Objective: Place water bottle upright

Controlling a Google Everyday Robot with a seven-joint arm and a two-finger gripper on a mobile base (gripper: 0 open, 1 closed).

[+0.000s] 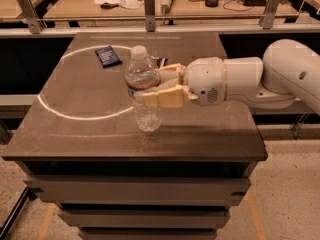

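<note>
The water bottle [144, 91] is clear ribbed plastic with a white cap and stands upright, its base on or just above the brown table top [200, 129] near the middle. My gripper [150, 86] comes in from the right and its tan fingers [162, 99] are opening around the bottle's middle, over the label. The white arm stretches away to the right edge of the view.
A flat dark blue packet [108, 55] lies on the table at the back left. A pale arc of light curves across the left of the table. A wooden bench with cables and tools runs behind the table.
</note>
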